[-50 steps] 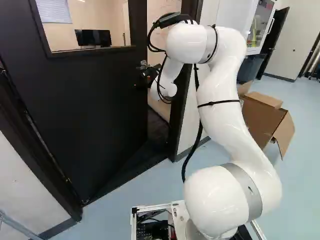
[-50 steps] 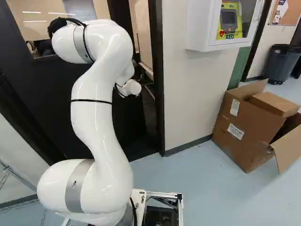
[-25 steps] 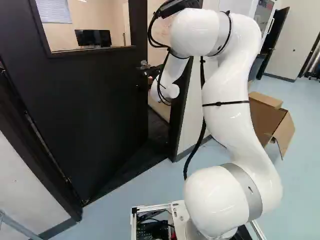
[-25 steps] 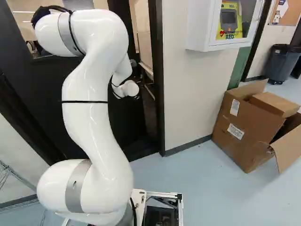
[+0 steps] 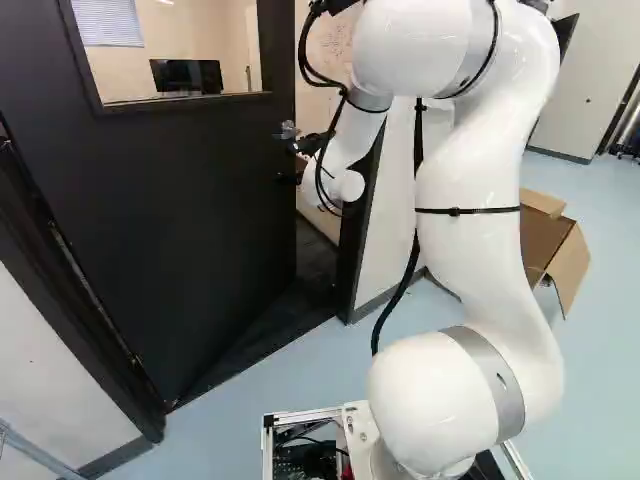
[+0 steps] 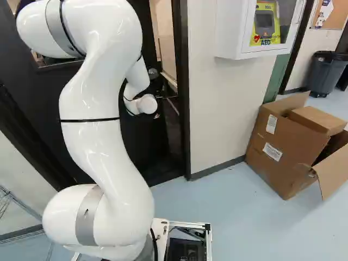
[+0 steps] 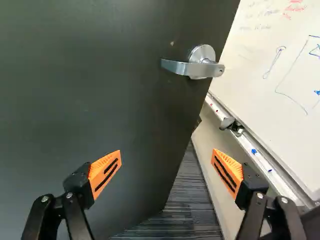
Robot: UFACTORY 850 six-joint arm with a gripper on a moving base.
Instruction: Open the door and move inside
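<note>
You've got the door ahead of the base, filling most of the L side of the left base view, & it's ajar: hinge edge at L, free edge swung into the room beyond, w/ a gap btwn that edge & the black frame. It's a dark, near-black slab, plain & flat up close; in the wrist view it reads dark grey w/ a faint sheen, plus one tiny pale speck nr the handle. Up top you see a window in a black rim, w/ blinds & a dark screen showing thru it. The handle is silver: round plate nr the free edge, flat lever pointing back toward the hinge side. Your claw is up by the free edge, nr handle ht. In the wrist view your claw is spread wide, orange pads well apart; one finger is in front of the door's face, the other over on the gap side. The handle sits ahead of the claw, outside the space btwn the pads. Past the free edge you get dark striped carpet & a whiteboard w/ marker scribbles. Cardboard box is on the floor at R of the right base view.
</note>
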